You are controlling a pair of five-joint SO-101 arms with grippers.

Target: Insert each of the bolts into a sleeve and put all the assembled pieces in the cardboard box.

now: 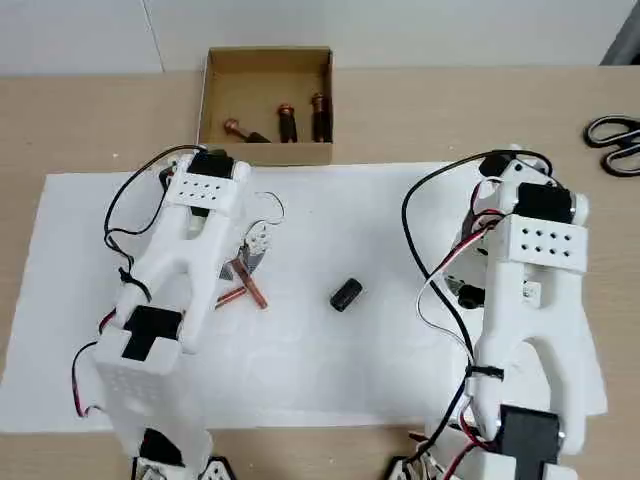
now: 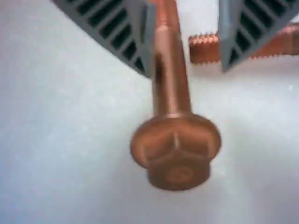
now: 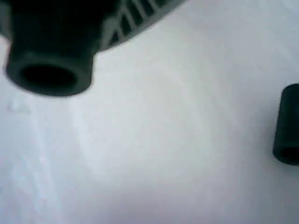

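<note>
Leaning low over the white paper (image 1: 330, 380), the left arm holds its left gripper (image 1: 254, 247) down at 2 copper bolts. We see its fingers (image 2: 117, 32) open, 1 on each side of the near bolt (image 2: 174, 140). 1 finger touches the shaft and the other stands apart from it. The second bolt (image 2: 205, 46) lies just beside it on the paper. The right arm bends down too, and its right gripper (image 3: 70, 37) squeezes a black sleeve (image 3: 49, 74) above the paper. A second sleeve (image 1: 346, 295) lies between the 2 arms. The paper covers a wooden table (image 1: 60, 120). At the far edge sits the cardboard box (image 1: 212, 100) with 3 bolts in sleeves (image 1: 287, 122) inside. A pair of scissors (image 1: 614, 142) lies on the table, well apart from the box.
</note>
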